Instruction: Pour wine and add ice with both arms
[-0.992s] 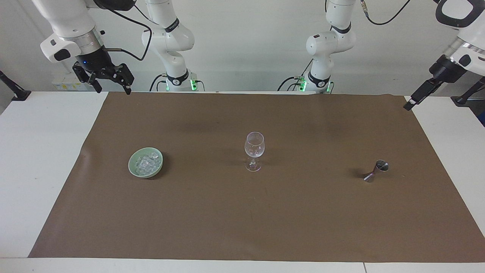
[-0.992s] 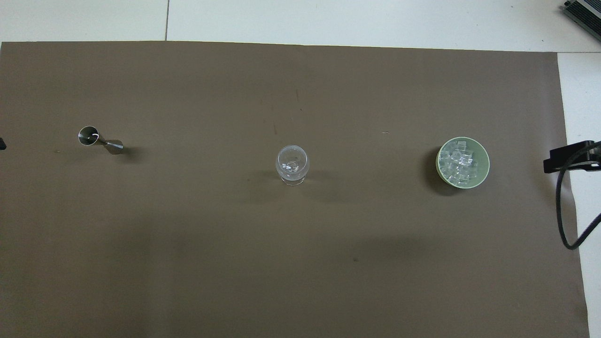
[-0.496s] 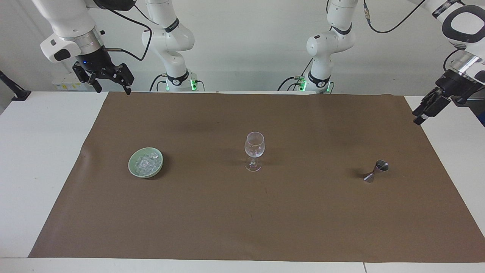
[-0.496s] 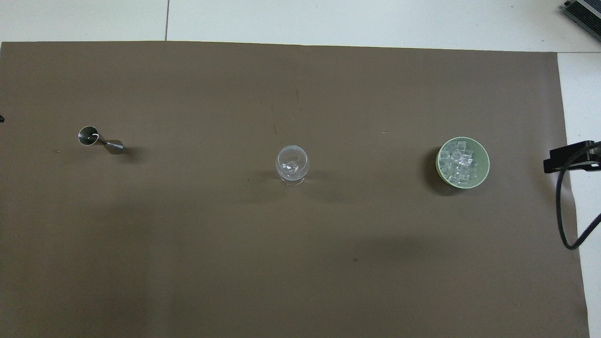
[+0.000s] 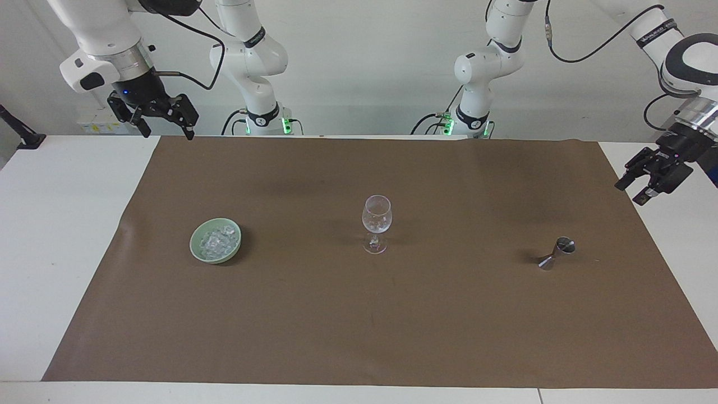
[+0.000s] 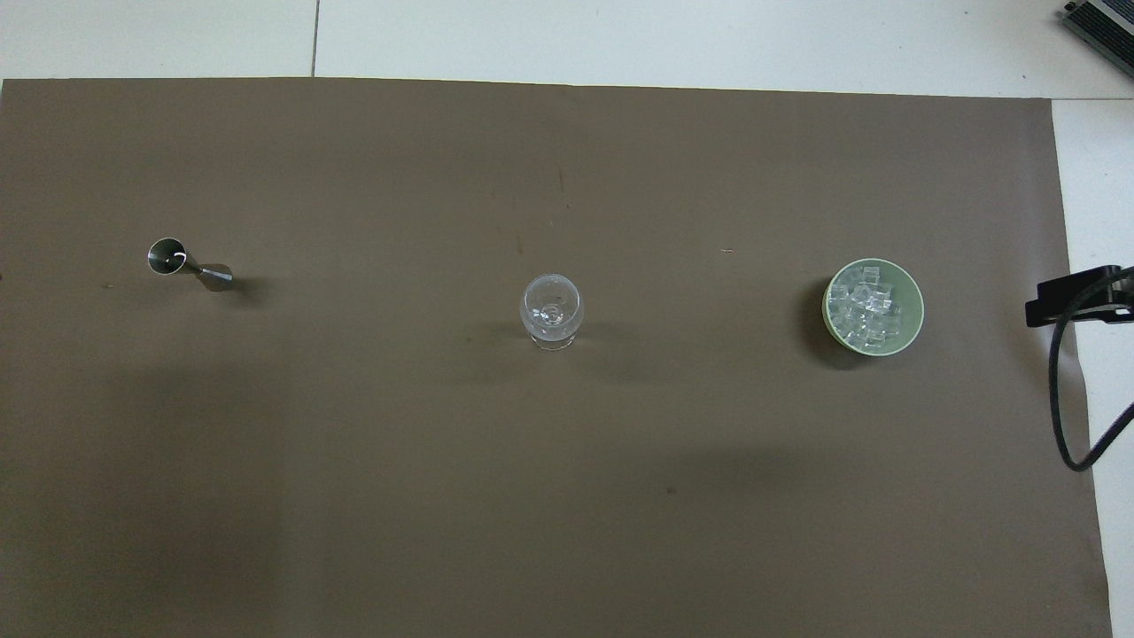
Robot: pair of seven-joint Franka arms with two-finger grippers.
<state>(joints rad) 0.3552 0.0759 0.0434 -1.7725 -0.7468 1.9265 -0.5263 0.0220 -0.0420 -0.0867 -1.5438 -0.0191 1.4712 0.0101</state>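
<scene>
Both grippers empty and up in the air, nothing poured yet.

The wine glass [image 5: 376, 223] stands mid-mat; the green bowl [image 5: 197, 251] of ice [image 5: 217, 241] lies toward the right arm's end from it, the steel jigger [image 5: 557, 253] toward the left arm's. Left gripper [image 5: 641, 183] and right gripper [image 5: 164, 124] hang with jaws wide. The cubes look slippery and small, so pinch one only; the jigger seems light and easy to tip, so grip its narrow waist.
</scene>
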